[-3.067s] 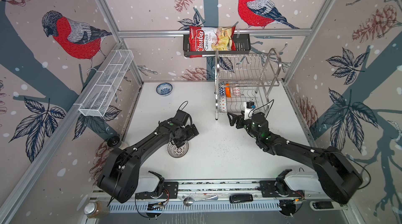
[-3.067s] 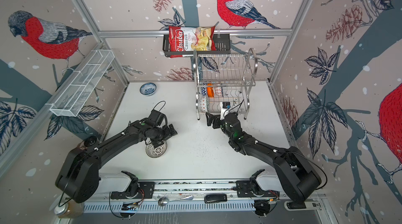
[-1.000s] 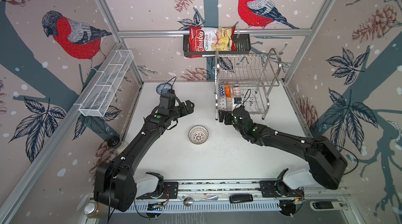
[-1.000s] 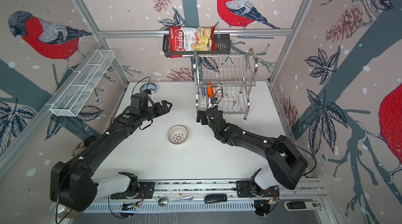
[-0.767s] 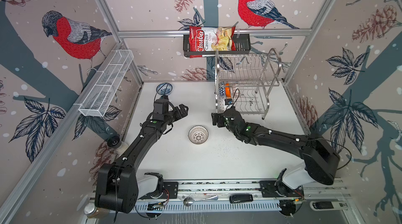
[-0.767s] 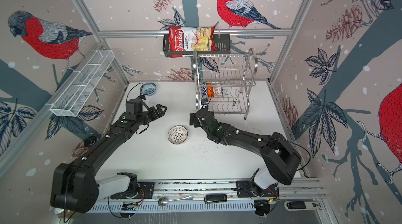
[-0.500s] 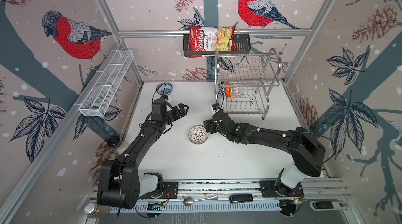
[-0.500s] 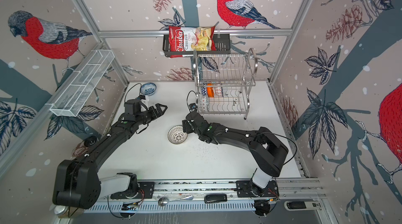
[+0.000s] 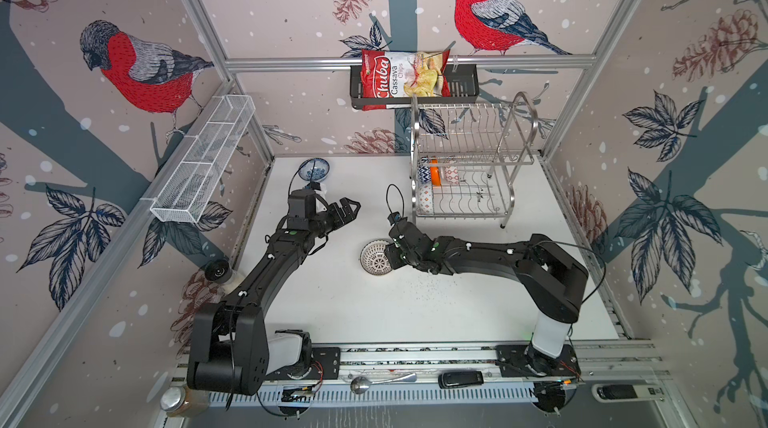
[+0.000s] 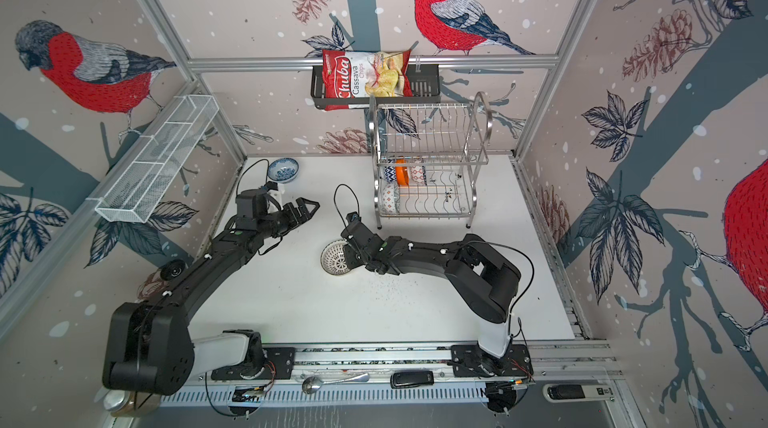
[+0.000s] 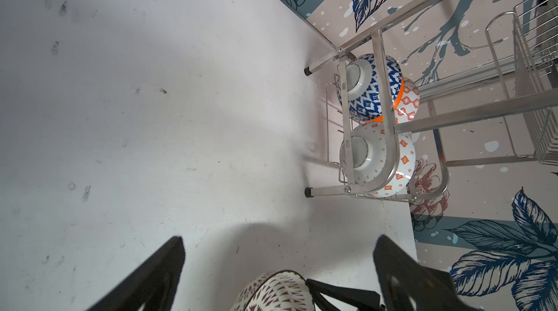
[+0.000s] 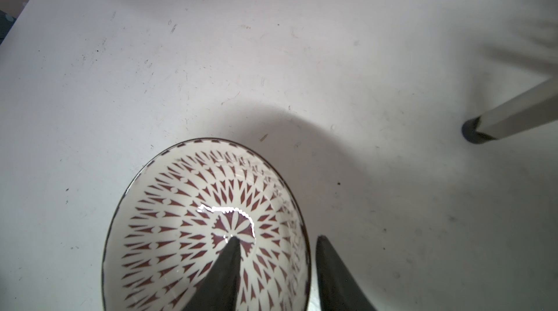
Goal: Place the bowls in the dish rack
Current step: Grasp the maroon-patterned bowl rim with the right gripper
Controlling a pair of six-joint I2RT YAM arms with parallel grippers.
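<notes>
right now the white bowl [image 12: 196,219] with dark darts radiating from its centre and a thin dark rim sits upright on the white table [image 9: 332,301], in front of the dish rack [image 9: 515,131] and apart from it. the right gripper [image 12: 277,237] straddles its rim, one finger inside and one outside; whether they press the wall i cannot tell. the left gripper [image 11: 280,237] hovers with fingers spread wide, holding nothing. at the left end of the shiny wire rack's lower shelf, bowls stand on edge: a blue triangle-patterned bowl [image 11: 374,95], an orange bowl [image 9: 434,176] tucked against it, and an orange-diamond bowl [image 11: 404,158] nearer the front. a blue-floral bowl [image 9: 314,169] sits upright at the table's far left corner
</notes>
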